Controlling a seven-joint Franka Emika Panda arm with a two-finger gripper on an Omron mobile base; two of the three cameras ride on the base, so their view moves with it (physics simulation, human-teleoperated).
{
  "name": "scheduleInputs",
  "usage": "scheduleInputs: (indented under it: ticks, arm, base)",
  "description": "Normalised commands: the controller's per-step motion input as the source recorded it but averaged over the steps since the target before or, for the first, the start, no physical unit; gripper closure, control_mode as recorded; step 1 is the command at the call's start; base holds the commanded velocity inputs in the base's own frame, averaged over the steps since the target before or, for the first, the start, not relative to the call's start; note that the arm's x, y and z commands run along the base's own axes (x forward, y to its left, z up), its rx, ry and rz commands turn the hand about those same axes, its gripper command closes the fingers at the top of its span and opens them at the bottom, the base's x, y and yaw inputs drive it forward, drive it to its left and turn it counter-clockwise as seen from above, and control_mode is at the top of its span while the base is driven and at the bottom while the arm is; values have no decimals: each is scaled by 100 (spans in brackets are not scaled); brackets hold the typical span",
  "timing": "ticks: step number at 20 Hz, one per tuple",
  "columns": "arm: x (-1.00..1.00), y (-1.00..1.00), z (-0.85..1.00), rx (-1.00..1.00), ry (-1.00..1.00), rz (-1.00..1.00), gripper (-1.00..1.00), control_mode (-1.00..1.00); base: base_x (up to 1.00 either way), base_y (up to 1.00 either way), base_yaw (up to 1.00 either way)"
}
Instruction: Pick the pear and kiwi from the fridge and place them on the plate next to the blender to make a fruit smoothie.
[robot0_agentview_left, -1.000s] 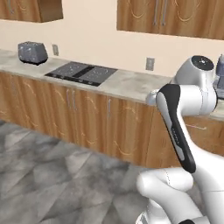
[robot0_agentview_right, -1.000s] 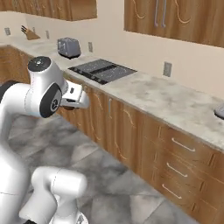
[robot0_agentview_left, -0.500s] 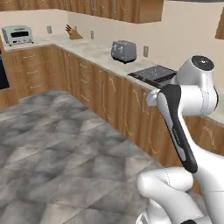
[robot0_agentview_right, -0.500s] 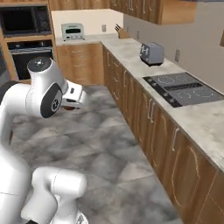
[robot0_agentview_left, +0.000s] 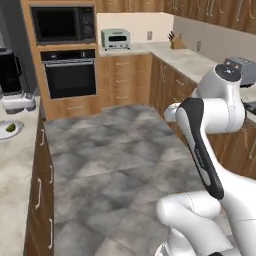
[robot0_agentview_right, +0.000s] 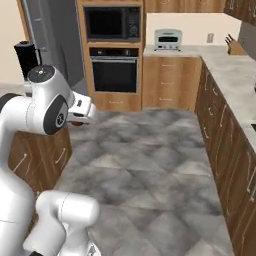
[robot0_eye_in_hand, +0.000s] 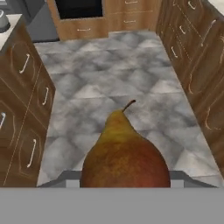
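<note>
Hand view: the gripper (robot0_eye_in_hand: 124, 186) is clenched around a yellow-green pear with a reddish-brown blush and thin stem (robot0_eye_in_hand: 124, 153), held above the grey marbled floor (robot0_eye_in_hand: 113, 83). In the left base view, a small round pale plate (robot0_agentview_left: 10, 129) lies on the beige counter (robot0_agentview_left: 12, 165), just beside the black-jarred, silver-based blender (robot0_agentview_left: 13, 80).

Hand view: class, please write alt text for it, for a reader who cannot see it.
A yellow-brown pear with a reddish base and a short stem fills the lower middle, close to the camera. Beyond it lies a grey stone-tile floor between two runs of wooden cabinets, with an oven at the far end.
</note>
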Motion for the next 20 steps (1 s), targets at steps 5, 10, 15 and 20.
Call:
scheduleInputs:
  ticks: [5,10,15,20]
  arm:
    - [0,0,0,0,0,0,100,100]
    - [0,0,0,0,0,0,100,100]
    - [0,0,0,0,0,0,100,100]
    - [0,0,0,0,0,0,100,100]
  base:
    - [100,4,57]
    - [100,-9,65]
    - [100,-14,70]
    - [94,-12,82]
